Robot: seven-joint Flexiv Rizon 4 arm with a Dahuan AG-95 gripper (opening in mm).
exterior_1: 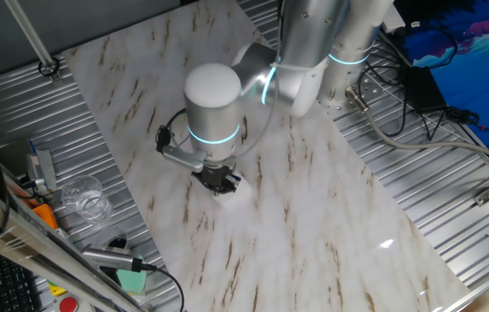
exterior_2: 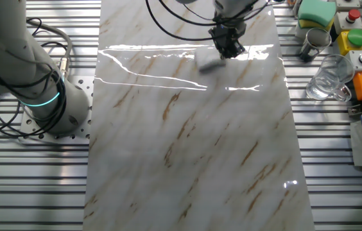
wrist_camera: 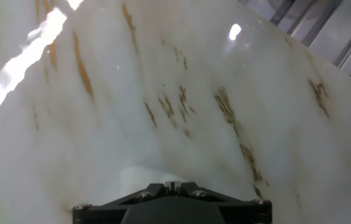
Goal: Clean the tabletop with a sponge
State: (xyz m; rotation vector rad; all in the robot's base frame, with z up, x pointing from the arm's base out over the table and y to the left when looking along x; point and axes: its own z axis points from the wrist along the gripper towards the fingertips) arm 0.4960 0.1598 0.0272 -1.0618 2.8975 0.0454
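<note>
One end effector (exterior_2: 228, 46) is down low, pinching the sponge (exterior_2: 209, 59) against the table (exterior_2: 187, 147), near the glass mug (exterior_2: 327, 80) side — pressed flat, I'd say, so its face drags across the marble for wiping.

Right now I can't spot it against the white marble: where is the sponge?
The sponge lies on the tabletop under the claw, near the slab's far end in the other fixed view, towards the glass cup side.
</note>
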